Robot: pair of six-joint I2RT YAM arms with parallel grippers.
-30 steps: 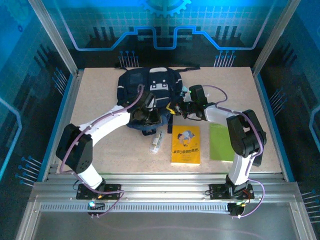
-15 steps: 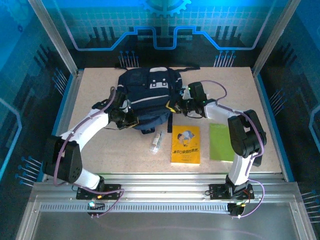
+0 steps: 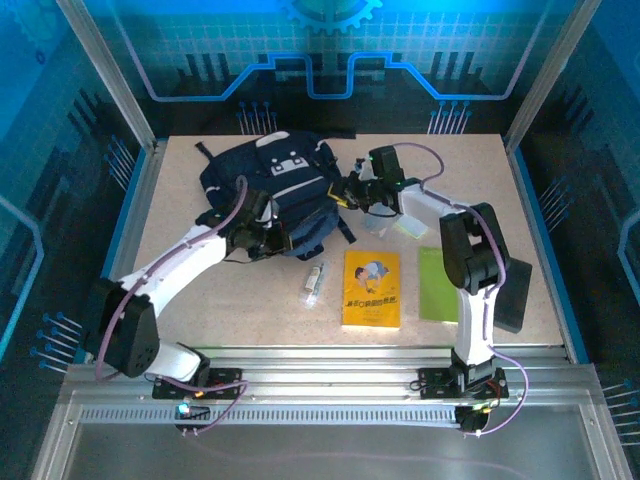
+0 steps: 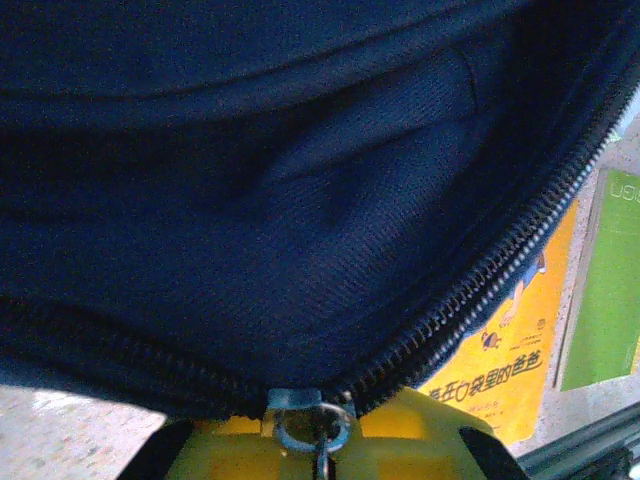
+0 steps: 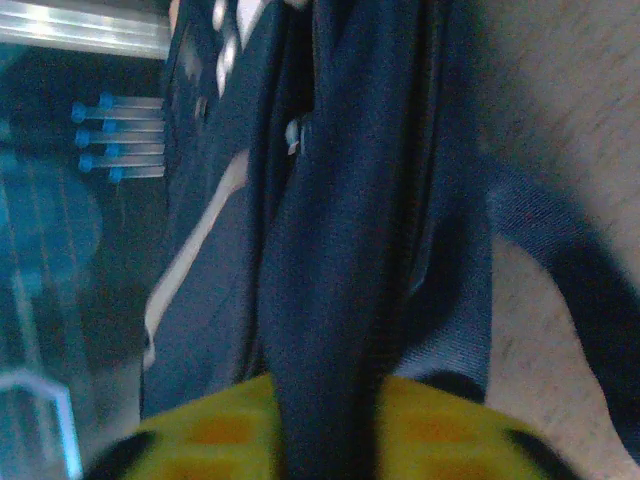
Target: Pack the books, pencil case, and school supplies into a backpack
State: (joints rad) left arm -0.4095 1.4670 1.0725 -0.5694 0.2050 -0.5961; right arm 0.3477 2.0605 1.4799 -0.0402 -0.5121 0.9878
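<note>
The navy backpack (image 3: 272, 180) lies at the back middle of the table, its zipper (image 4: 480, 290) partly undone. My left gripper (image 3: 268, 237) sits at its near edge, shut on the zipper pull (image 4: 312, 428). At the bag's right side my right gripper (image 3: 352, 192) has its fingers closed on a fold of backpack fabric (image 5: 340, 300). The yellow book (image 3: 371, 290) and the lime-green book (image 3: 437, 285) lie side by side in front. The clear tube (image 3: 314, 285) lies left of them. A pale-blue pad (image 3: 378, 226) and a yellow-green pad (image 3: 410, 229) rest under the right forearm.
A dark oblong shape (image 3: 510, 296) lies right of the right arm; I cannot tell whether it is the pencil case. Aluminium rails (image 3: 320, 365) run along the near edge. Blue walls close the sides and back.
The backpack has slid left and back and turned. My right gripper followed it back-left. The right elbow swung, uncovering the two pads and the dark shape.
</note>
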